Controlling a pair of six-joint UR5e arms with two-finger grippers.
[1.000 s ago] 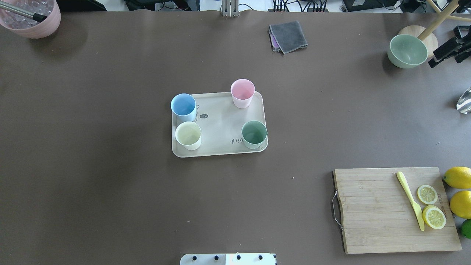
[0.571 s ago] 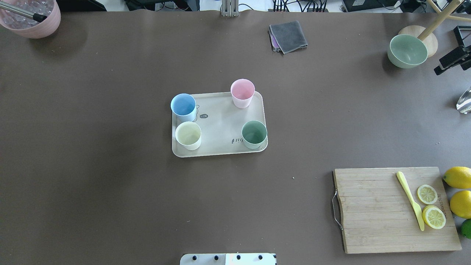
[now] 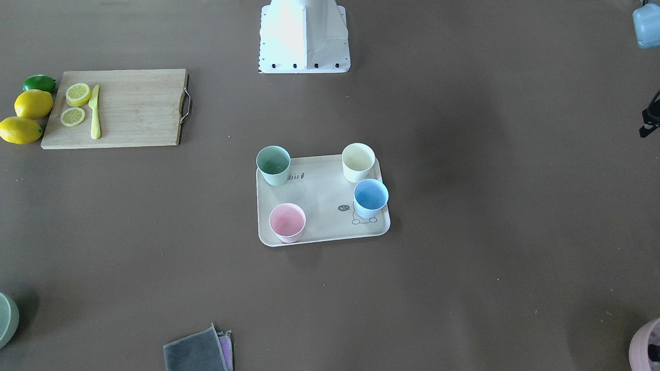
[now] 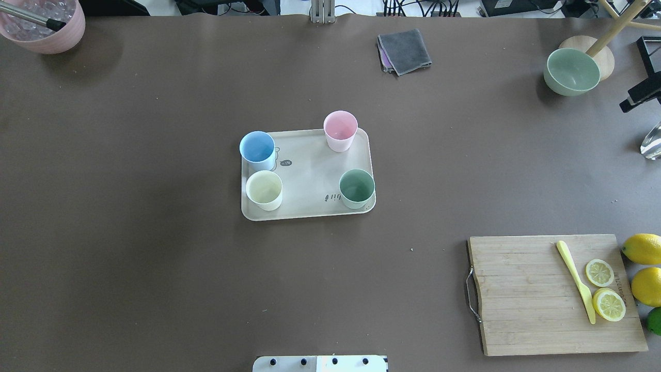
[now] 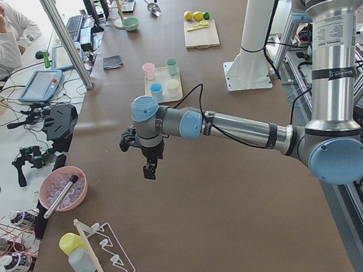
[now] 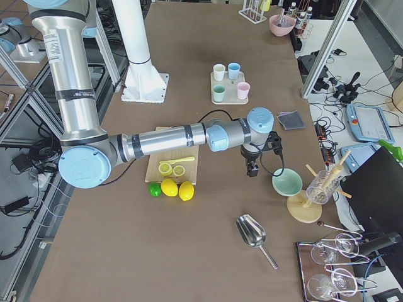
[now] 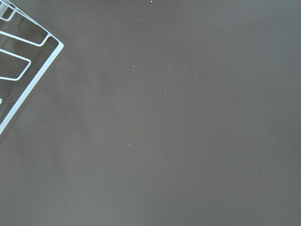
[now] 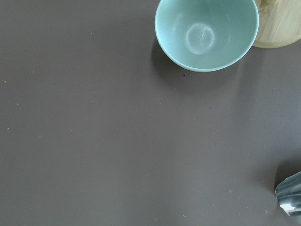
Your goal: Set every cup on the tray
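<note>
The cream tray lies mid-table, also in the front view. Four cups stand upright on it: light blue, cream white, pink and sage green. Both grippers are far from the tray. My right gripper hangs above the table beside the green bowl; only a black part of it cuts the overhead view's right edge. My left gripper hangs above bare table towards the left end. I cannot tell if either is open or shut. Neither wrist view shows fingers.
A wooden cutting board with lemon slices and a yellow knife sits front right, whole lemons beside it. A green bowl and a grey cloth are at the back. A pink bowl is back left. A wire rack is off to one side of the left wrist.
The black part of my right gripper at the overhead view's right edge has slid further right and towards the robot. The cups and tray have not moved.
</note>
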